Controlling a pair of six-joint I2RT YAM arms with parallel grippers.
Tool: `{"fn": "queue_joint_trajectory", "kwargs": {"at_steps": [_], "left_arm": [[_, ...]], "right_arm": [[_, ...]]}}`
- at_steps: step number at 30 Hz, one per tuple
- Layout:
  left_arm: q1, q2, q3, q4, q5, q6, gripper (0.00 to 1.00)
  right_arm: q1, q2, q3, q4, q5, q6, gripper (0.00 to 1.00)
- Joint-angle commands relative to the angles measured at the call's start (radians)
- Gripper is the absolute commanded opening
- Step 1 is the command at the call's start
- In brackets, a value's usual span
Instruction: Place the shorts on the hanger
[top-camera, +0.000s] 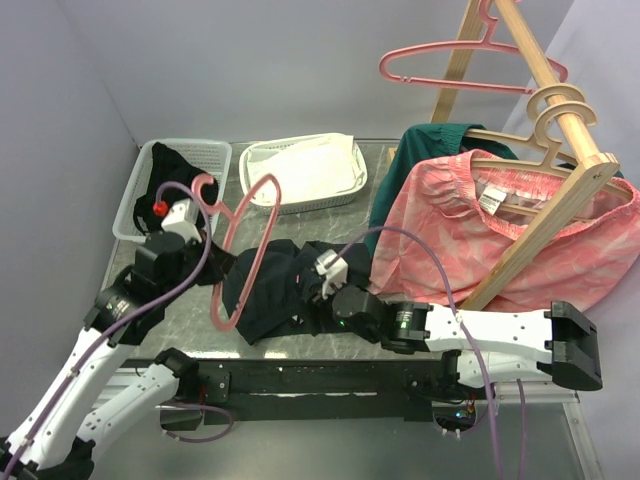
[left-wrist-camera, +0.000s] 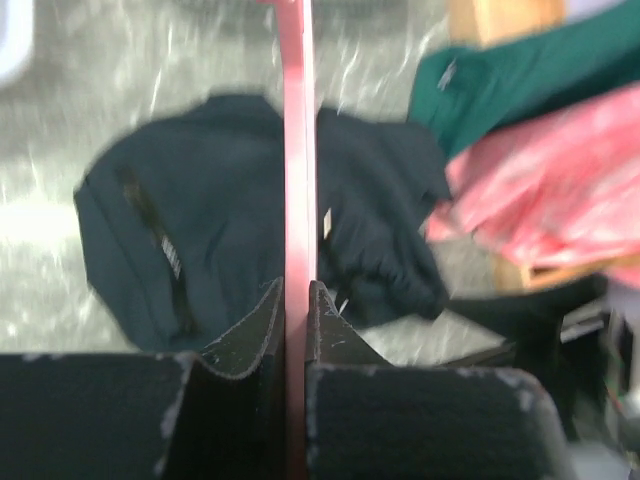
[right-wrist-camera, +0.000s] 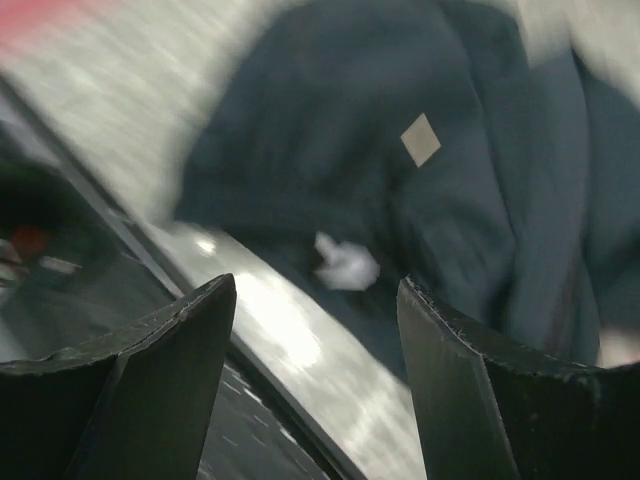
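Note:
The pink hanger (top-camera: 247, 240) is held tilted over the table's left middle, with its hook (top-camera: 205, 186) up and to the back. My left gripper (top-camera: 218, 268) is shut on the hanger's thin bar, which runs straight up between the pads in the left wrist view (left-wrist-camera: 298, 150). The dark shorts (top-camera: 275, 285) lie crumpled on the table under and to the right of the hanger, and also show in the left wrist view (left-wrist-camera: 200, 220). My right gripper (top-camera: 312, 290) hovers open and empty over the shorts' near edge (right-wrist-camera: 400, 130).
A wooden rack (top-camera: 545, 215) at the right carries a second pink hanger (top-camera: 470, 65), pale wooden hangers (top-camera: 555, 110), pink shorts (top-camera: 470, 225) and a green garment (top-camera: 420, 160). Two white baskets stand at the back: one (top-camera: 135, 195) holds dark clothes, one (top-camera: 300, 200) holds white cloth.

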Motion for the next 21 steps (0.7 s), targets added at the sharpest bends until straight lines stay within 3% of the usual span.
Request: {"fn": "queue_joint_trajectory", "kwargs": {"at_steps": [1,6,10,21], "left_arm": [[-0.005,-0.086,-0.101,-0.039,0.082,-0.009,0.01],[-0.006,-0.167,-0.109,-0.14,0.122,-0.033,0.01],[-0.005,-0.242,-0.097,-0.191,0.182,-0.033,0.01],[-0.051,-0.263,-0.006,-0.267,0.273,0.036,0.01]], "right_arm": [[-0.01,-0.016,-0.102,-0.039,0.142,0.194,0.73],[-0.017,-0.005,-0.135,-0.18,0.262,0.338,0.73],[-0.019,-0.071,-0.189,-0.199,0.245,0.407,0.73],[-0.019,-0.134,-0.317,-0.164,0.182,0.543,0.73]]}}
